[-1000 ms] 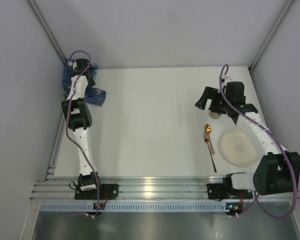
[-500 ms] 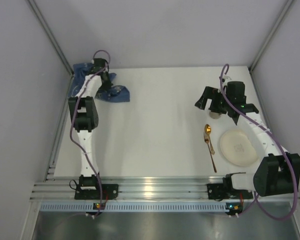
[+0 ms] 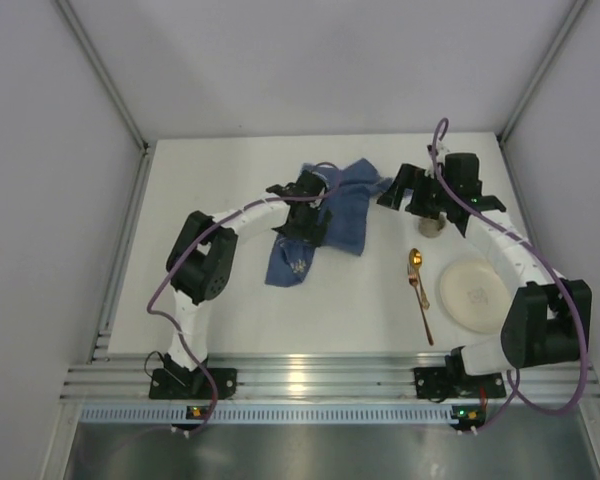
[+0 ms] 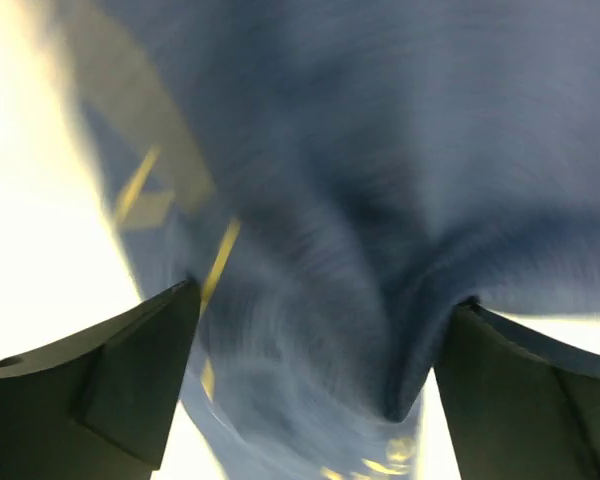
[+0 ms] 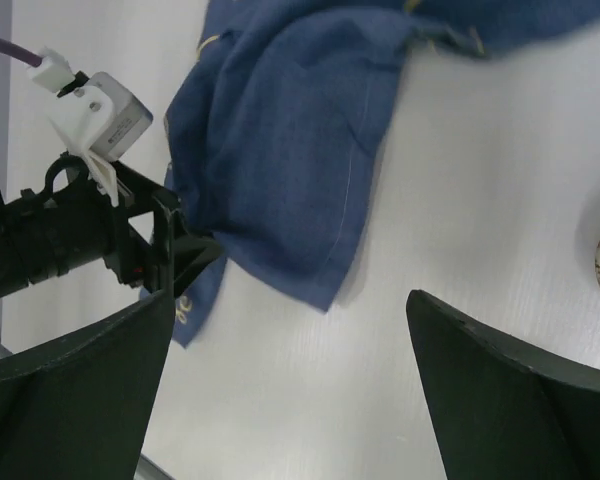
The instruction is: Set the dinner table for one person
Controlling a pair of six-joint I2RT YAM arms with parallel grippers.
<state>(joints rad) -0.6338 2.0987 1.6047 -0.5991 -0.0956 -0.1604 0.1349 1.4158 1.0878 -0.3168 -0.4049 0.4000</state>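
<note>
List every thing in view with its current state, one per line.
Cloth: crumpled, bunched up at the left gripper, rest lying on the table.
Left gripper: fingers either side of the cloth; grip unclear.
Right gripper: open, empty.
Spoon: lying flat beside the plate.
Plate: flat on the table, empty.
Cup: upright, partly hidden under the right gripper.

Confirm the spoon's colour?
Shiny gold with a coppery tint. The spoon shows best in the top external view.
</note>
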